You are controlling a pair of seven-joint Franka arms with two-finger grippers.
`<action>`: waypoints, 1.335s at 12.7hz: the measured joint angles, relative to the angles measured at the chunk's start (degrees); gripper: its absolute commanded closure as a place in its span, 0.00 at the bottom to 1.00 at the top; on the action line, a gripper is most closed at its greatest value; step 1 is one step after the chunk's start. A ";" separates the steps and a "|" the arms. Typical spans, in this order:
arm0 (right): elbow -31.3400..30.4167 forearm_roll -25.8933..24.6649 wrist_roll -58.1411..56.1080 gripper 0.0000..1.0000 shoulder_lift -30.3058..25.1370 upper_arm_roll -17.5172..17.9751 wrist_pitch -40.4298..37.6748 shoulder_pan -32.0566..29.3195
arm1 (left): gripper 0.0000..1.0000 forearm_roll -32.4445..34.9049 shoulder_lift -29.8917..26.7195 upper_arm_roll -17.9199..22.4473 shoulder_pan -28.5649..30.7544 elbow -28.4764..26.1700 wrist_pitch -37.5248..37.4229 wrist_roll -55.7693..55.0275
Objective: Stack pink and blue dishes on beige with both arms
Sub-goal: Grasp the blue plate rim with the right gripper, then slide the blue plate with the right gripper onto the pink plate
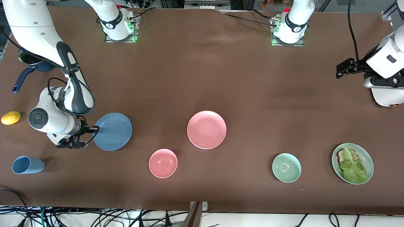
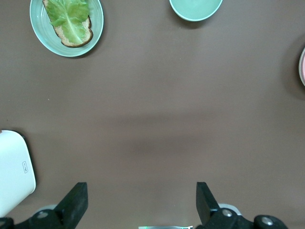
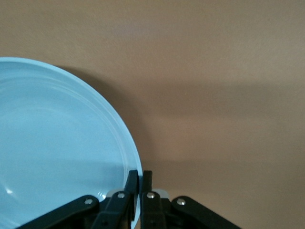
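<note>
The blue plate (image 1: 115, 130) (image 3: 57, 143) lies toward the right arm's end of the table. My right gripper (image 1: 93, 128) (image 3: 140, 177) is low at its edge, shut on the rim with one finger inside and one outside. The pink plate (image 1: 206, 129) lies flat near the table's middle; its edge (image 2: 303, 67) shows in the left wrist view. My left gripper (image 1: 339, 71) (image 2: 140, 191) waits in the air over bare tablecloth at the left arm's end, open and holding nothing. The beige plate is out of view.
A pink bowl (image 1: 163, 163) and a pale green bowl (image 1: 286, 167) (image 2: 195, 7) sit nearer the front camera. A green plate (image 1: 370, 159) (image 2: 97, 19) carries toast and lettuce. A blue cup (image 1: 27, 165), a lemon (image 1: 11, 117) and a dark blue pan (image 1: 22, 78) lie around the right arm.
</note>
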 measured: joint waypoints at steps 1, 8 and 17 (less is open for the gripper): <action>0.12 0.00 -0.23 1.00 -0.88 0.18 -0.03 0.00 | 0.00 0.00 0.00 0.00 0.00 0.00 0.00 0.00; 6.73 -0.01 -0.57 1.00 -6.29 4.11 -10.89 0.24 | 0.00 0.00 0.00 0.00 0.00 0.00 0.00 0.00; 11.09 1.79 11.97 1.00 -6.27 5.87 -15.23 8.64 | 0.00 0.00 0.00 0.06 0.10 0.00 0.00 0.00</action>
